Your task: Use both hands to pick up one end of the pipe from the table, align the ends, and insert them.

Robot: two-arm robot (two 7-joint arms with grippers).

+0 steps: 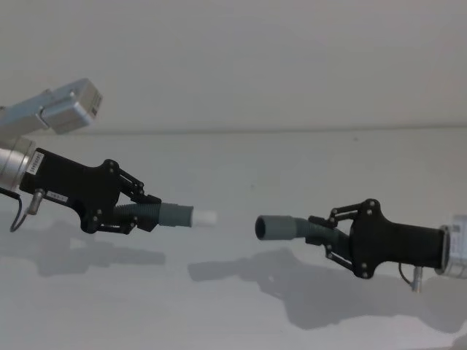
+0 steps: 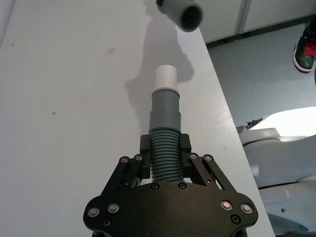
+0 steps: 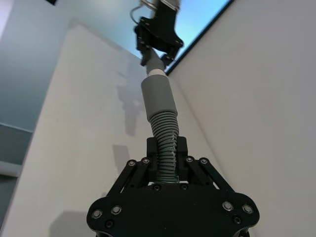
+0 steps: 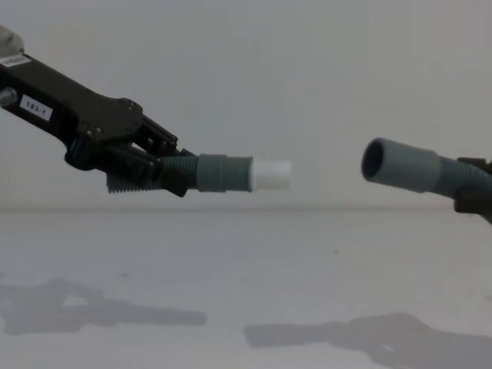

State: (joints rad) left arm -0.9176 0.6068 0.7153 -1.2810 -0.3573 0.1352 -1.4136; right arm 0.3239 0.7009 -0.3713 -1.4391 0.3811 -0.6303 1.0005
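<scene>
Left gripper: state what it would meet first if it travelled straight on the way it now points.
Probably the wider cuff held by the right gripper: the white tip carried by the left gripper points across the gap toward its mouth, though slightly off line, perhaps striking the rim.

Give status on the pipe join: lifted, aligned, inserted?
Done: both pieces are off the table, the left claw shut on the white-tipped piece, the right claw shut on the wide-cuff piece. In hand: alignment; the white tip faces the cuff mouth across a gap, roughly in line. Remaining: closing the gap and inserting.
</scene>
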